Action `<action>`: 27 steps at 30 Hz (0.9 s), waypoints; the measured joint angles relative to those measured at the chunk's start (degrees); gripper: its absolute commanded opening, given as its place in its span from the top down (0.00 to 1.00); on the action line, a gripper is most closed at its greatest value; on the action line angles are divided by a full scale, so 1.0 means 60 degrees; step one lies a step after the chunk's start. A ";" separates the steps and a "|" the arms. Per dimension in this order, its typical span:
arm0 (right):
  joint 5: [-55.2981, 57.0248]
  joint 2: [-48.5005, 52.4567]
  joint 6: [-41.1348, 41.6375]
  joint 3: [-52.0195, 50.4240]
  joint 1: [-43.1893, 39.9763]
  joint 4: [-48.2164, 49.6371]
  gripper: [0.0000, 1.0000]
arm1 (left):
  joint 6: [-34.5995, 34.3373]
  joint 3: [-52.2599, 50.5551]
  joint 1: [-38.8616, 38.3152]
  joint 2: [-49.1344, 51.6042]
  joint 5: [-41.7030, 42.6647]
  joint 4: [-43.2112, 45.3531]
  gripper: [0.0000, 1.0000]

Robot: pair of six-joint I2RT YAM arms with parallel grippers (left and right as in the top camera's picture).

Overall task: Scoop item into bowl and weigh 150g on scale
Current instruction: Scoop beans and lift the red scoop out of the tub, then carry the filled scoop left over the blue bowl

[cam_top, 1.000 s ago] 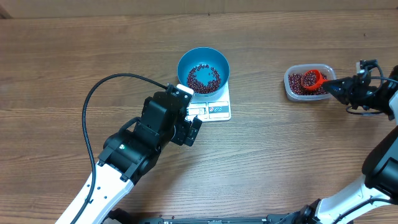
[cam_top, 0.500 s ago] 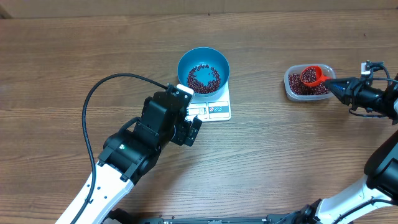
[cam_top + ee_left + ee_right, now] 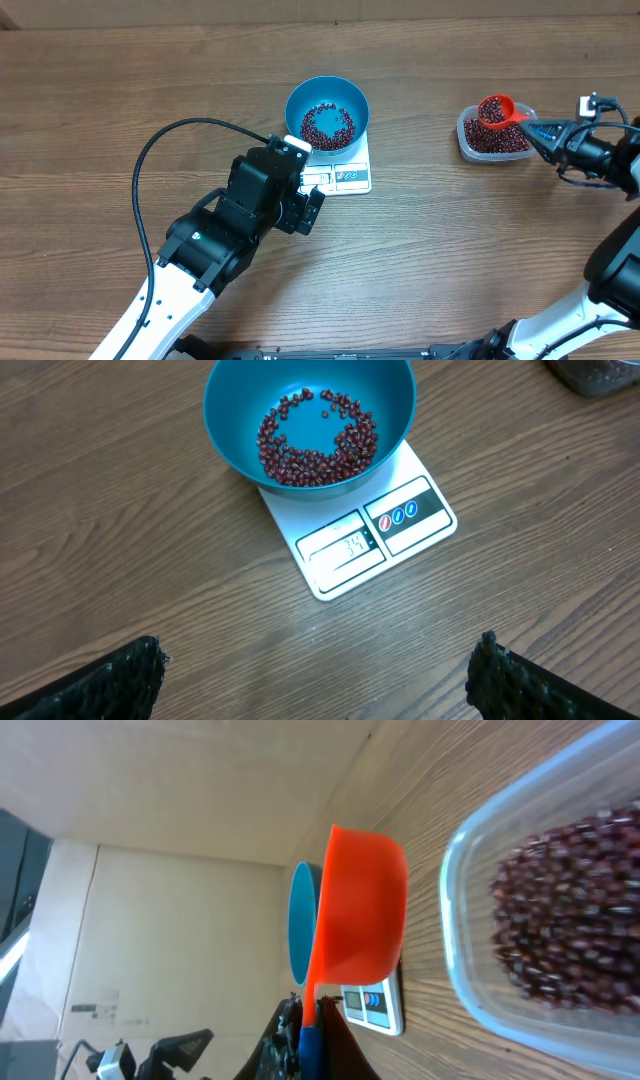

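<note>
While the right end effector (image 3: 545, 131) clamps the red scoop (image 3: 495, 110) by its handle, loaded with beans, over the clear tub's (image 3: 467, 141) far rim, the left end effector (image 3: 305, 190) hangs wide open beside the scale (image 3: 351, 177). Blue bowl (image 3: 300, 99) sits on the scale, beans (image 3: 328, 126) inside.

Wooden table (image 3: 100, 80), seen from above. A blue bowl (image 3: 327, 90) is seated on the far part of a white scale (image 3: 352, 176), and a ring of dark red-brown beans (image 3: 328, 125) is noted in its bottom. The left gripper (image 3: 308, 205) is held just beside the scale's near left corner, with a black cable (image 3: 150, 160) looped behind the arm. At right, a red scoop (image 3: 494, 109), filled with beans, is gripped by its handle in the right gripper (image 3: 535, 128) above the far rim of a clear tub (image 3: 462, 140).
</note>
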 measured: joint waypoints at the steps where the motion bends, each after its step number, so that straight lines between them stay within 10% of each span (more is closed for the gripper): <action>1: 0.0000 0.0000 0.0000 0.0000 0.0029 -0.0004 0.96 | 0.0000 0.0000 0.0000 0.0000 0.0000 0.0004 0.00; 27: -0.0182 0.0000 0.0408 -0.0007 0.4364 0.1563 0.96 | 0.0000 0.0000 0.0000 0.0000 0.0000 0.0004 0.01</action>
